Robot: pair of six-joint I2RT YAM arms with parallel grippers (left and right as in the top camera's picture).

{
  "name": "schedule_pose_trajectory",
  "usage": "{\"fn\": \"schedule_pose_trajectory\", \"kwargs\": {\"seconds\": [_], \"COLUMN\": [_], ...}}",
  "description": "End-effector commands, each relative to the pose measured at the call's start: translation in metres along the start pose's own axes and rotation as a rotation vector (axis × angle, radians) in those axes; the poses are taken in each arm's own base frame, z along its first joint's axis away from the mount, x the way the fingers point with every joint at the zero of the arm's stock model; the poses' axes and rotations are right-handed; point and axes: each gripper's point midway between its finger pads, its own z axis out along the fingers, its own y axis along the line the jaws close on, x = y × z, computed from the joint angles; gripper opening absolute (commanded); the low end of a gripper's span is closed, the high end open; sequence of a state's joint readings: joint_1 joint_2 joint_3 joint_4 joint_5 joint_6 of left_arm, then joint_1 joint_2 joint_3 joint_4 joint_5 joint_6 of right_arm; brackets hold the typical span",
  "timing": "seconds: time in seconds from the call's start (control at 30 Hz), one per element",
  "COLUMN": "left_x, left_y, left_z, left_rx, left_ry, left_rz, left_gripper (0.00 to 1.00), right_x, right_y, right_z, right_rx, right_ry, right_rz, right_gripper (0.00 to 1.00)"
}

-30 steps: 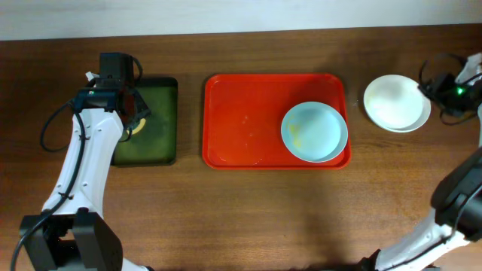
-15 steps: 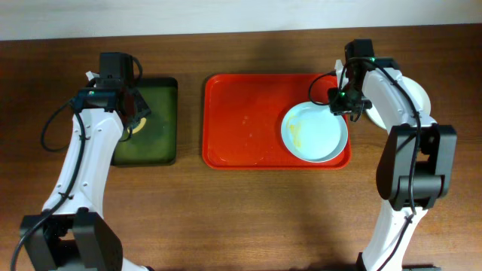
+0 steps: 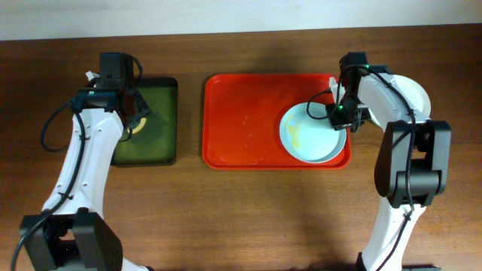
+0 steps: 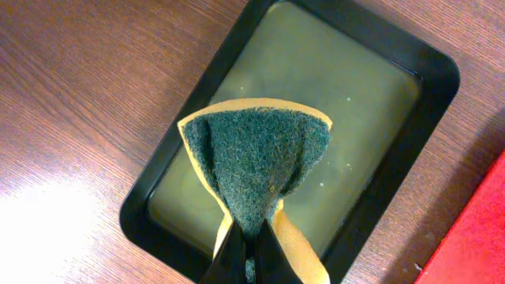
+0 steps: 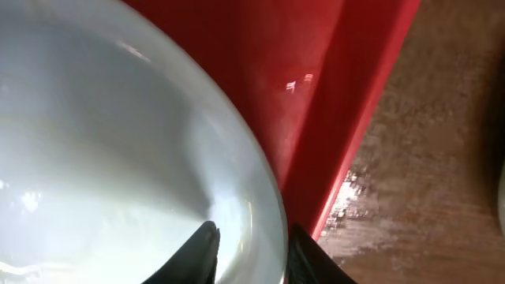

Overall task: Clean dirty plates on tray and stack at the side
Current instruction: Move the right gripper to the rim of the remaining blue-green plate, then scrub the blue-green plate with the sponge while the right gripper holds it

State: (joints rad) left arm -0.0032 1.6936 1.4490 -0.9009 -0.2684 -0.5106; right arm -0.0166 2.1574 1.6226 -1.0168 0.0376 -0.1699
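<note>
A pale aqua plate (image 3: 309, 135) with a yellowish smear lies at the right end of the red tray (image 3: 241, 113). My right gripper (image 3: 343, 117) is at its right rim. In the right wrist view my right gripper (image 5: 252, 252) is part open around the plate's rim, one finger inside the rim and one outside, next to the tray's rim (image 5: 331, 95). A white plate (image 3: 420, 94) sits on the table right of the tray, mostly hidden by my right arm. My left gripper (image 4: 252, 260) is shut on a green and yellow sponge (image 4: 256, 150).
A small dark green tray (image 3: 154, 143) lies left of the red tray; it shows below the sponge in the left wrist view (image 4: 379, 102). Bare wooden table lies in front of both trays.
My right arm swung in from the far right to the aqua plate's rim but has not yet closed on it. The plate shifted slightly left. The left arm has not moved.
</note>
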Motion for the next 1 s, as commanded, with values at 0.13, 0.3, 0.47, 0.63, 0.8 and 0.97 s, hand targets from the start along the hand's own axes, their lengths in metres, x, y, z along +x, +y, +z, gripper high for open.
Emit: {"fn": "schedule_pose_trajectory", "kwargs": {"seconds": [0.13, 0.3, 0.47, 0.63, 0.8, 0.97], "left_x": [0.002, 0.002, 0.003, 0.017, 0.060, 0.129], "left_y": [0.002, 0.002, 0.000, -0.055, -0.126, -0.201], "left_z": [0.003, 0.003, 0.003, -0.007, -0.009, 0.008], "left_rx": [-0.003, -0.002, 0.006, 0.298, 0.392, 0.481], "left_ry": [0.009, 0.008, 0.012, 0.087, 0.128, 0.198], "left_rz": [-0.010, -0.011, -0.010, 0.125, 0.243, 0.395], "left_gripper": [0.00, 0.00, 0.00, 0.00, 0.00, 0.00], "right_x": [0.000, 0.008, 0.025, 0.019, -0.012, -0.017], "right_y": [0.052, 0.032, 0.049, 0.073, 0.131, 0.154], "right_z": [0.001, 0.005, 0.023, 0.043, 0.039, 0.037], "right_rx": [-0.267, -0.188, -0.263, -0.338, -0.376, -0.386], "right_ry": [-0.003, 0.039, 0.079, 0.030, -0.092, -0.109], "right_rz": [0.015, 0.162, 0.167, 0.260, 0.127, 0.127], "right_gripper": [0.47, 0.72, 0.30, 0.11, 0.08, 0.04]}}
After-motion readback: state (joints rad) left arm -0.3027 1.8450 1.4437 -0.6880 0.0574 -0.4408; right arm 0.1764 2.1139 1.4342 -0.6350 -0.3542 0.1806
